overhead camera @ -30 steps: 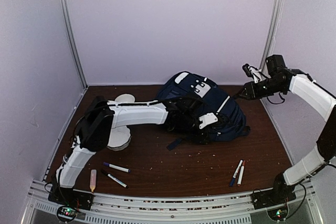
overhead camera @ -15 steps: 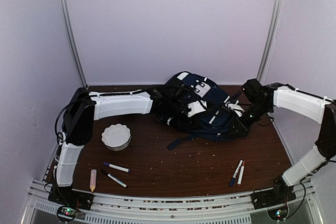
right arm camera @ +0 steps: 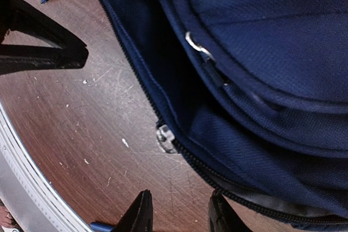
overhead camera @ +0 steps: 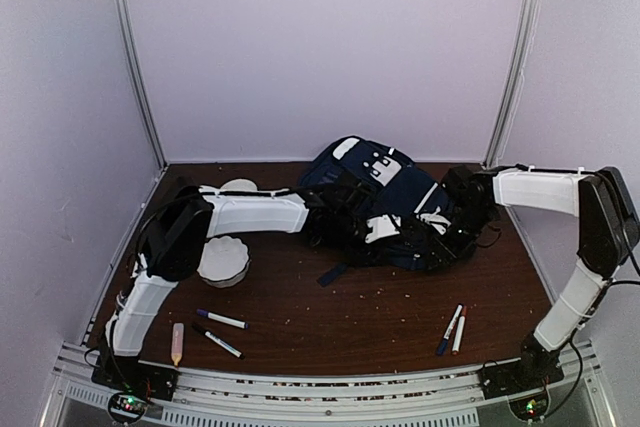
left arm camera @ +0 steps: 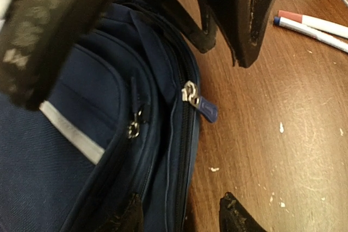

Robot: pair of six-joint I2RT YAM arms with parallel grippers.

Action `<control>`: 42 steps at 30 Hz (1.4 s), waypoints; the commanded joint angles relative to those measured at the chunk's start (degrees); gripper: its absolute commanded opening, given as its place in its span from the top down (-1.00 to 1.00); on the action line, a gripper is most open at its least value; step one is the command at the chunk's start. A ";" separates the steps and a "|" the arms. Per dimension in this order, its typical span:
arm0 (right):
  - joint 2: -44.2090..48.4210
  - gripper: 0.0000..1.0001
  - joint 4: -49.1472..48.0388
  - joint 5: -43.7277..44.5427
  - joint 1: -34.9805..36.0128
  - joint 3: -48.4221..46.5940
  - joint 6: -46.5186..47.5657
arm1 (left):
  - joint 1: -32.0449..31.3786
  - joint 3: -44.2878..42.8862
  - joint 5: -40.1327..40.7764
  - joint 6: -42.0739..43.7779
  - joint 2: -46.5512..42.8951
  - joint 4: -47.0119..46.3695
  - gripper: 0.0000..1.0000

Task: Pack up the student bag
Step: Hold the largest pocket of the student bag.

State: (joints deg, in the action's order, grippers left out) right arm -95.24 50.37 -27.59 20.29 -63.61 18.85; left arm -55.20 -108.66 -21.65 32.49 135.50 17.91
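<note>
The student bag (overhead camera: 385, 197), a navy backpack with white buckle patches, lies at the back middle of the table. My left gripper (overhead camera: 395, 237) reaches it from the left, low at its near edge. In the left wrist view that left gripper (left arm camera: 182, 218) is open, one finger over the student bag (left arm camera: 65, 177) and the other over bare wood, the zipper line running between them toward a blue pull tab (left arm camera: 209, 111). My right gripper (overhead camera: 432, 235) faces it from the right. In its own view the right gripper (right arm camera: 182, 218) is open over the table, short of a metal zipper slider (right arm camera: 166, 137) on the student bag (right arm camera: 261, 80).
A fluted white bowl (overhead camera: 222, 260) sits left of the bag, and another white dish (overhead camera: 238, 187) shows behind the left arm. Two markers (overhead camera: 222, 319) and a small tube (overhead camera: 177, 342) lie near left. Two more pens (overhead camera: 452, 329) lie near right. Crumbs dot the wood.
My right arm has swung down from high at the right to the bag's near edge. The left gripper has shifted along the bag and stays low against it. Both sets of jaws narrowed slightly.
</note>
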 commanded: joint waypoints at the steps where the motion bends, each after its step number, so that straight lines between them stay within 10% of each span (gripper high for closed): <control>1: -0.74 0.30 -2.56 2.39 -1.18 -1.42 -2.31 | -1.32 -4.90 3.06 -0.77 4.19 -2.11 0.02; 17: 4.52 0.29 -4.99 -2.06 -1.57 2.99 -2.39 | -2.19 -10.43 -0.71 -11.85 7.06 -6.35 0.97; 32: 4.76 0.13 -12.45 -2.88 -1.65 1.58 -9.17 | -2.19 -12.14 -12.73 -26.07 6.91 -16.79 1.00; 42: 5.11 0.46 -17.77 1.97 -3.37 3.34 -12.95 | -2.02 -11.88 -13.78 -26.79 6.72 -17.82 1.00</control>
State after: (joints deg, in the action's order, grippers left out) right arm -90.06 39.16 -28.93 18.39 -60.73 7.64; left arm -56.01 -117.75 -28.67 6.83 143.41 8.67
